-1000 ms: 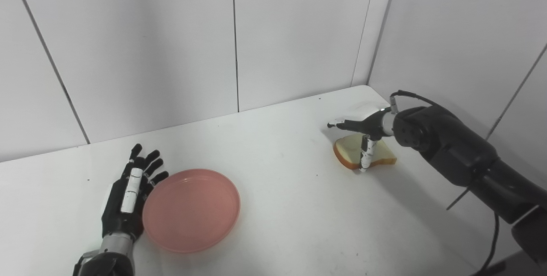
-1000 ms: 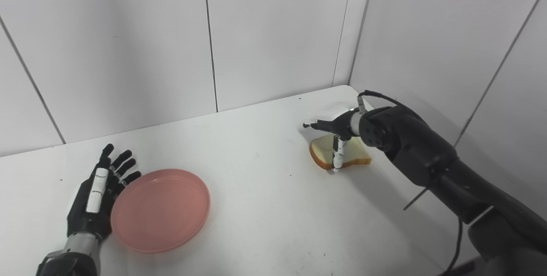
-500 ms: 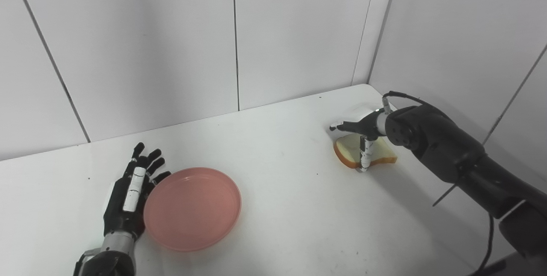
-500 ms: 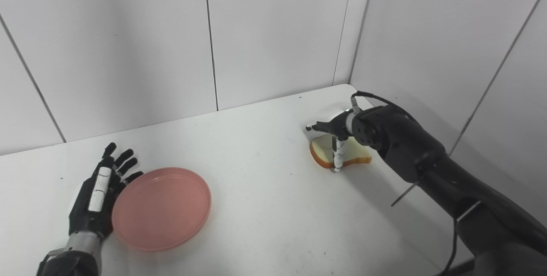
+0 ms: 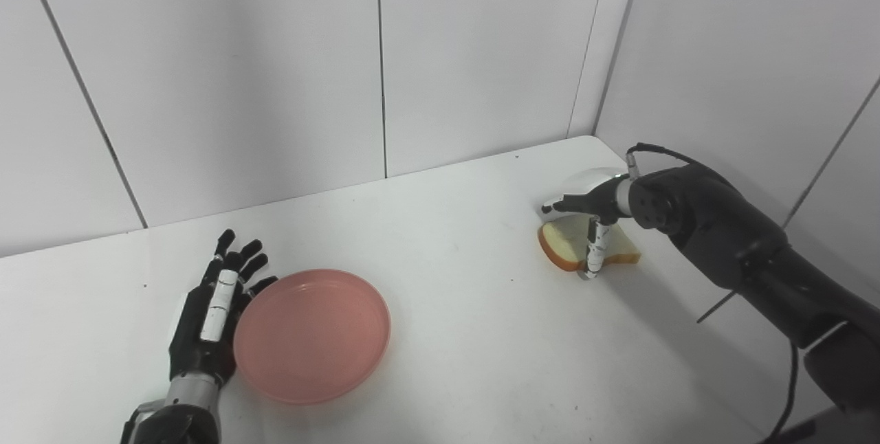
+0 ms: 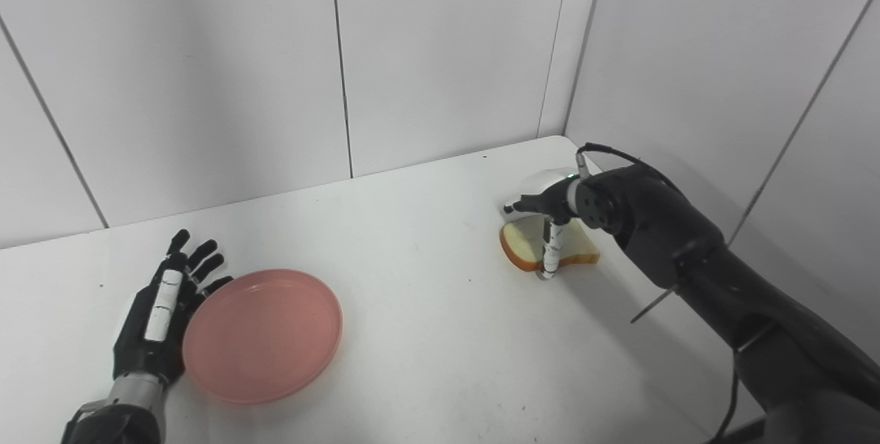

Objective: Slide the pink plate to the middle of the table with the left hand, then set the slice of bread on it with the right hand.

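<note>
- The pink plate [image 5: 312,334] lies flat on the white table [image 5: 467,334], toward its left front part, left of the middle.
- The left hand [image 5: 210,313] lies on the table just beside the plate's left rim, fingers straight and spread, holding nothing; its palm edge looks to be touching the rim.
- The slice of bread [image 5: 574,250] sits on the table near the far right corner, well apart from the plate.
- The right hand [image 5: 591,214] hangs over the bread, its fingers pointing left above the slice and its thumb [image 5: 594,251] reaching down at the slice's front edge.
- Whether it actually grips the bread cannot be told.
</note>
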Action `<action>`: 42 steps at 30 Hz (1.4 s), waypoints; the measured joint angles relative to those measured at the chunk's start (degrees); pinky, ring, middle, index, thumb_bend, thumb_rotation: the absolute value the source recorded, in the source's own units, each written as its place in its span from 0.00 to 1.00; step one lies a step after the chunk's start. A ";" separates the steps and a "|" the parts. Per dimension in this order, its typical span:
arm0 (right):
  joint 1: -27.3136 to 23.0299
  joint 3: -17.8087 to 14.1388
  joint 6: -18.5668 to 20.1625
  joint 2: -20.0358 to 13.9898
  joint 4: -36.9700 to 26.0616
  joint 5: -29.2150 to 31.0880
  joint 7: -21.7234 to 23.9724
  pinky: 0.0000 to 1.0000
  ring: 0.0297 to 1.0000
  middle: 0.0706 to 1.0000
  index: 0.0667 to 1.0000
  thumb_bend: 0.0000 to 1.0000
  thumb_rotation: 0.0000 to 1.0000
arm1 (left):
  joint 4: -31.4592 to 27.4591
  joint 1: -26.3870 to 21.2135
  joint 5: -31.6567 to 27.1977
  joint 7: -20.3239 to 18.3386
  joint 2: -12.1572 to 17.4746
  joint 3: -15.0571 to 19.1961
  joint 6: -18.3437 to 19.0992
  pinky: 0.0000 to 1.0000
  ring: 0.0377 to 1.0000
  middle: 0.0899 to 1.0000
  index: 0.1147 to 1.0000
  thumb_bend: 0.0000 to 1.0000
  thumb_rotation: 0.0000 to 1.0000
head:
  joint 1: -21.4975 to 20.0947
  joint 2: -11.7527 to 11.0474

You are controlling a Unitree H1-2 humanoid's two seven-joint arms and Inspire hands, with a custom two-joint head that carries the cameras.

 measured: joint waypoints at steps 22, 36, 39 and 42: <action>1.42 0.01 -4.00 0.52 6.61 -0.87 -15.50 0.58 0.62 0.69 0.69 0.80 0.00 | -0.77 0.37 0.04 0.13 -0.02 -0.71 0.64 0.74 0.87 0.89 0.96 0.89 0.74 | 0.44 0.79; 1.93 -0.14 -9.23 0.74 8.58 -0.14 -21.96 0.36 0.40 0.40 0.49 0.52 0.00 | -1.03 0.50 0.07 0.41 -0.01 -0.76 0.72 0.74 0.87 0.89 0.96 0.87 0.74 | 0.61 0.88; 1.98 0.05 -10.39 0.51 8.46 -0.23 -22.22 0.35 0.40 0.40 0.49 0.52 0.00 | -1.01 0.50 0.08 0.41 -0.01 -0.77 0.74 0.75 0.87 0.89 0.96 0.88 0.74 | 0.70 0.88; 2.00 0.05 -10.45 0.44 7.97 -0.27 -22.09 0.34 0.39 0.39 0.49 0.52 0.00 | -0.99 0.50 0.16 0.42 -0.01 -0.78 0.74 0.74 0.87 0.89 0.96 0.87 0.74 | 0.70 0.88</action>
